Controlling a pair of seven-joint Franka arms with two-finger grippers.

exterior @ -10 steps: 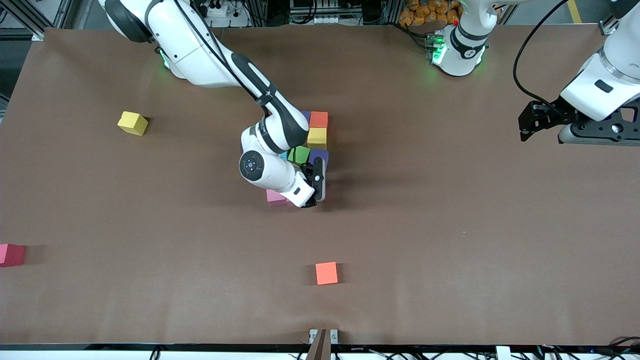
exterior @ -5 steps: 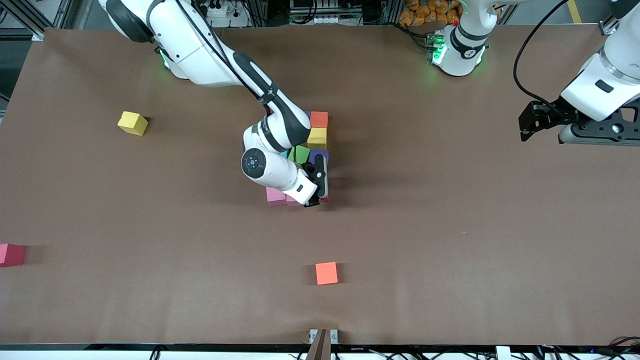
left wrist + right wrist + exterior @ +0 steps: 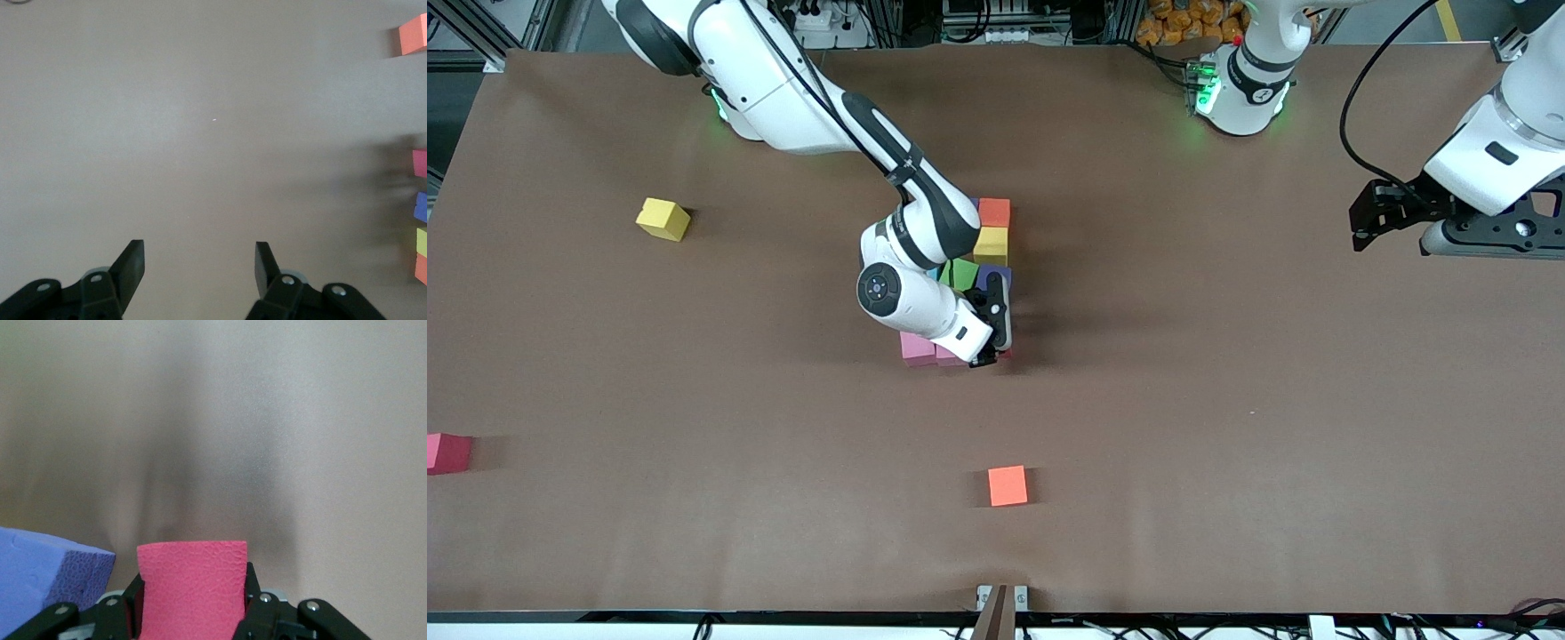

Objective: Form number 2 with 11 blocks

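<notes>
Pink block [image 3: 192,587] in right pincer [image 3: 193,600]

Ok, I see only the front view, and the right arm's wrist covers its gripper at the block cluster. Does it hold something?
Observer: Yes. The right wrist view shows the right gripper shut on a pink block.
Operator: What is next to this block?
Observer: A purple block stands close beside it.
Operator: And the left gripper?
Observer: The left gripper waits open over bare table, with nothing between its fingers.
</notes>
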